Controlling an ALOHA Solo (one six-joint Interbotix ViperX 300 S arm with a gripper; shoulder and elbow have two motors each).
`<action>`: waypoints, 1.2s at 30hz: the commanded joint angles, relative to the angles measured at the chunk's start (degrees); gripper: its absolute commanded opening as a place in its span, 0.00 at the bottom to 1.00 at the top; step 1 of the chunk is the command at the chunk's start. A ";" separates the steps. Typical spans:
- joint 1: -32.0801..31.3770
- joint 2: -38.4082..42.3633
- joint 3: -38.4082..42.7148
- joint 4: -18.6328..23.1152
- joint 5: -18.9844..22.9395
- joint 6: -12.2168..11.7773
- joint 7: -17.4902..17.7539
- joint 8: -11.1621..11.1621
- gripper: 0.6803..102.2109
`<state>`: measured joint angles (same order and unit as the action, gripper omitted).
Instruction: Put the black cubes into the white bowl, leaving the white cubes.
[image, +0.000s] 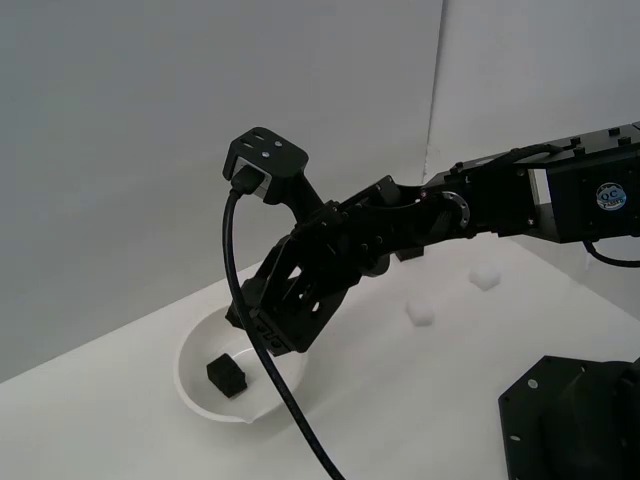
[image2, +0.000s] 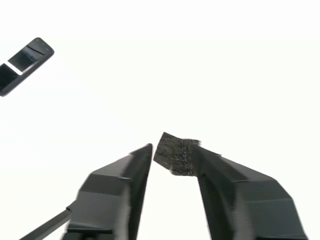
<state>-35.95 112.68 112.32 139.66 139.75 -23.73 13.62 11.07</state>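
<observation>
Hanging over the white bowl (image: 196, 385) at the lower left of the exterior frame, your arm (image: 480, 205) reaches in from the right edge and tips the claw (image: 262, 325) down toward the bowl's far rim. That pose reads as a delivery: the load is held above the bowl so it can fall inside, not onto the bench (image: 420, 400).

The wrist view shows the claw (image2: 172, 157) clamped on a black cube (image2: 176, 155), pinched between the two fingertips near the middle of that frame, with blown-out white behind it. You hold it by opposite faces, slightly tilted.

Counting what shows: one bowl; three black cubes, the one you grip, a second black cube (image: 227, 375) already lying in the bowl, left of the claw in the exterior view, and a third on the bench, partly hidden by the arm; two white cubes (image: 421, 312), one near centre right and another white cube (image: 485, 277) further toward the upper right, both on the bench well apart from the bowl. Any others are hidden or washed out.
</observation>
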 joint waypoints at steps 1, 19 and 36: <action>-0.09 0.44 0.70 -1.14 -1.32 -1.58 0.26 0.62 0.49; 12.74 6.94 7.29 4.13 4.04 -0.26 1.32 1.05 0.52; 36.56 9.40 9.76 6.86 6.77 6.59 7.12 2.46 0.52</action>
<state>-0.62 121.90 121.73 146.69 146.69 -17.40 20.21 13.01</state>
